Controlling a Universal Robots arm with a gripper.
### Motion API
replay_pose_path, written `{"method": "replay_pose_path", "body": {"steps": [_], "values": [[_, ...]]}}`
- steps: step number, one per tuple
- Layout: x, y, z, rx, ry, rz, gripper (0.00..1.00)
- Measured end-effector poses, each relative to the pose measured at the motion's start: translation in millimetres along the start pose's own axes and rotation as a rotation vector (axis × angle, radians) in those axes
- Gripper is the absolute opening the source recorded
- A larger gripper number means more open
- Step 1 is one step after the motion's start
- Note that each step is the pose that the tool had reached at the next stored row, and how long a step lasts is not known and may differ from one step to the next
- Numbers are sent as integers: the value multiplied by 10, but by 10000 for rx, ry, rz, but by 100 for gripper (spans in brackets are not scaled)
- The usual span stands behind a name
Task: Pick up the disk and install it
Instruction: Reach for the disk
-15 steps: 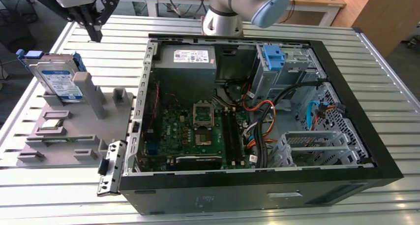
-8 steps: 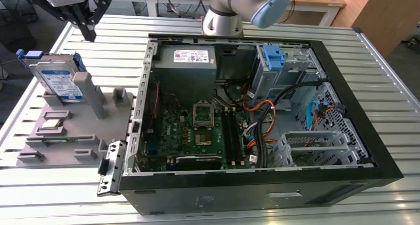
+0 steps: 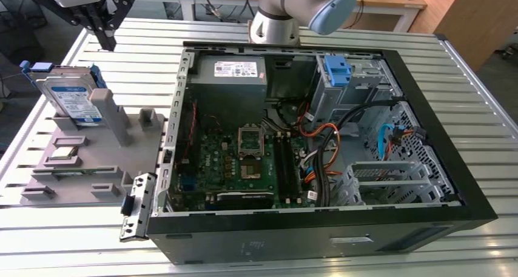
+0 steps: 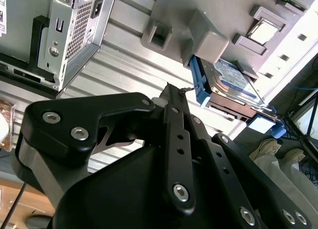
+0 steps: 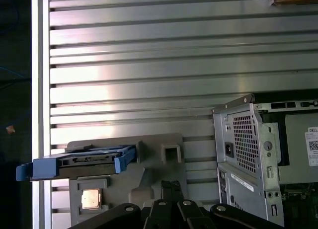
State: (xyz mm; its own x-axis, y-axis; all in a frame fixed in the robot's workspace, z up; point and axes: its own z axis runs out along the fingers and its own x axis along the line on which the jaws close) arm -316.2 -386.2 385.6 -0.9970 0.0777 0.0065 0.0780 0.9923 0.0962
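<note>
The disk stands on edge in a slot of the grey fixture at the exterior view's left; it is silver with a white-and-blue label and a blue carrier frame. My gripper hangs above and behind it, apart from it, with the black fingers closed together and nothing between them. In the second wrist view the fingertips point toward the disk. The first wrist view shows the disk edge-on beside the fingertips.
An open computer case lies on the slatted metal table, with a grey power-supply box and a blue bracket inside. A small chip rests on the fixture. The arm's base stands behind the case.
</note>
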Motion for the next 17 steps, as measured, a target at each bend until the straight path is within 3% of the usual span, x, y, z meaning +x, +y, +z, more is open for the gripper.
{"method": "replay_pose_path", "body": {"steps": [17], "values": [[7,6,4,1,24,-264,11]]}}
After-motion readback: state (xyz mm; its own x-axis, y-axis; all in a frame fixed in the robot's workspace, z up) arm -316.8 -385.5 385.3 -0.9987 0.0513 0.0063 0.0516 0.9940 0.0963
